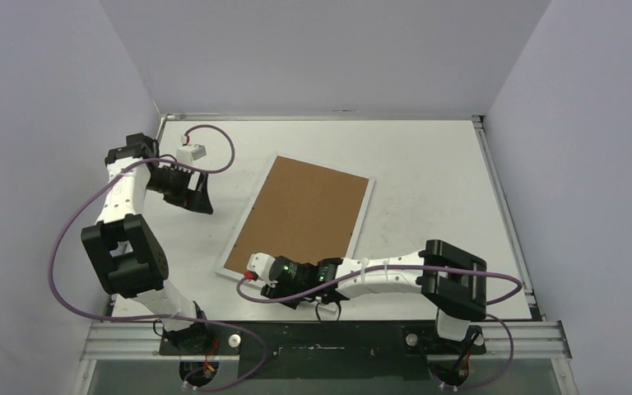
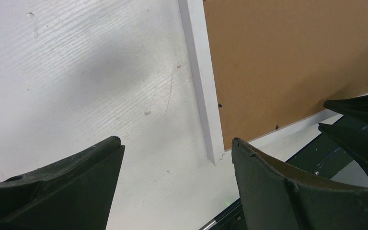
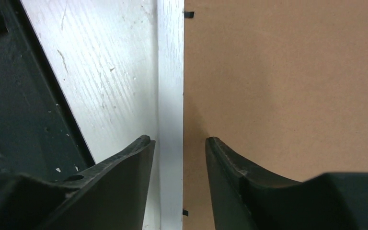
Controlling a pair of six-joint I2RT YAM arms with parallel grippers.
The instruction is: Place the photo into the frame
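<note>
The white frame (image 1: pixel 245 216) lies face down in the middle of the table, with the brown backing board (image 1: pixel 300 214) inside it. The photo is hidden. My left gripper (image 1: pixel 200 196) hovers open to the left of the frame; the left wrist view shows its tips (image 2: pixel 177 141) over bare table beside the frame's rim (image 2: pixel 199 72). My right gripper (image 1: pixel 262 284) is at the frame's near edge. In the right wrist view it (image 3: pixel 178 140) is open and straddles the white rim (image 3: pixel 171 72), one finger over the table and one over the backing board (image 3: pixel 287 72).
A white cable connector (image 1: pixel 191 152) on a purple cable hangs by the left arm. The black base rail (image 1: pixel 329 337) runs along the near edge. Grey walls close in the table on three sides. The right arm (image 2: pixel 359 124) shows in the left wrist view.
</note>
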